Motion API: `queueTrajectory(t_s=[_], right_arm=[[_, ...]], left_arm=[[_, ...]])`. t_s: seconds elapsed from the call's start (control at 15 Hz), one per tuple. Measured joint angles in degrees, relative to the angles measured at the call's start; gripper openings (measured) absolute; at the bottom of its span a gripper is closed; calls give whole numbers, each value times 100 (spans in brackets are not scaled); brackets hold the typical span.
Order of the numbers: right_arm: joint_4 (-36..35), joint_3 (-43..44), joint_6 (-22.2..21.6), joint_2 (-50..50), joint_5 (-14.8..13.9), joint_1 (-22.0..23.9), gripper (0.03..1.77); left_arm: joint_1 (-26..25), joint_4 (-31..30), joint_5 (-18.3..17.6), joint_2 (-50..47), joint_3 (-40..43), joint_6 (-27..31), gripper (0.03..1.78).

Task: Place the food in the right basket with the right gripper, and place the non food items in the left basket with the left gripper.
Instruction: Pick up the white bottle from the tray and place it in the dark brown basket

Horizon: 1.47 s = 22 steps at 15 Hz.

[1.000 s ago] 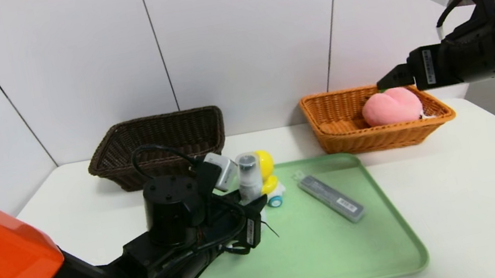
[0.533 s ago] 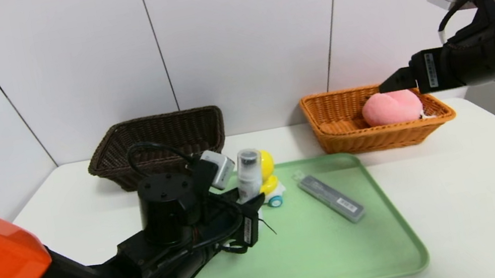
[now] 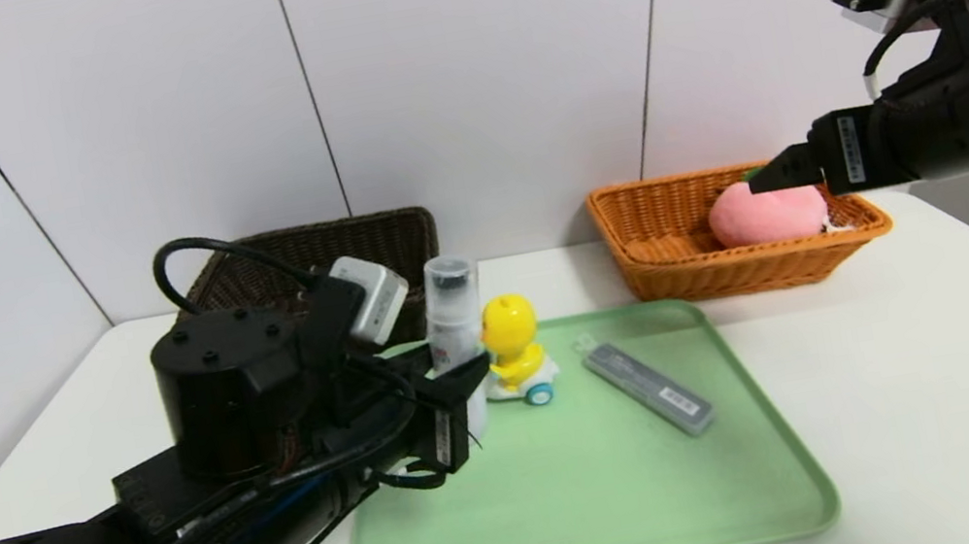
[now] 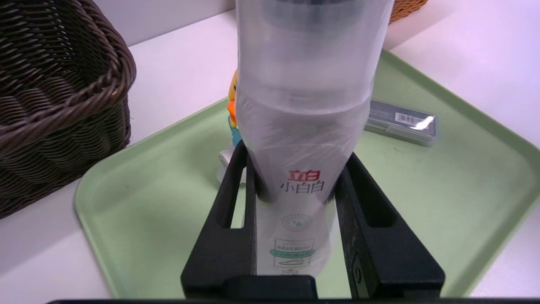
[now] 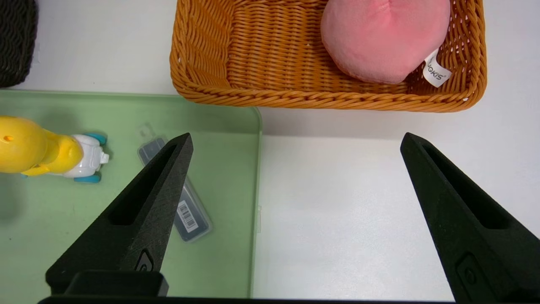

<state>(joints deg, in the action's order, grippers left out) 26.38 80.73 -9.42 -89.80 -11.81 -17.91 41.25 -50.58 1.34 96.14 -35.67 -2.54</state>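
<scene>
My left gripper (image 3: 462,384) is clamped tight, both black fingers (image 4: 228,236) pressed on the sides of the white bottle (image 4: 301,126), which stands upright between them. The left arm reaches in from the lower left, wrist roughly level, pointing forward and a bit right, its black wrist housing sitting high. My right gripper (image 3: 773,172) hangs raised at the far right, tilted forward and down, with its two black fingers (image 5: 143,211) spread wide apart and nothing between them. The right arm enters from the upper right.
</scene>
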Motion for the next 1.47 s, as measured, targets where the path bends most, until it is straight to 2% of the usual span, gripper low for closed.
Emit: queueTrajectory(t_s=[0.27,0.53,0.67,0.93,1.47], right_arm=[[-15,4,-44,2,-15,24,170],[-43,65,-68,-23,0,85,170],[-43,72,-66,-37,10,127,170],[-34,74,-55,-44,22,247,170],[-32,17,-46,-77,195,430,170]], left_arm=[[-273,1059,183,-691,-770,-11,56],[-1273,2200,155,-791,-2188,12,56],[-1720,2553,144,-573,-2744,23,56],[-2500,2834,135,87,-3421,269,56],[-3310,2887,34,1258,-3897,316,56]])
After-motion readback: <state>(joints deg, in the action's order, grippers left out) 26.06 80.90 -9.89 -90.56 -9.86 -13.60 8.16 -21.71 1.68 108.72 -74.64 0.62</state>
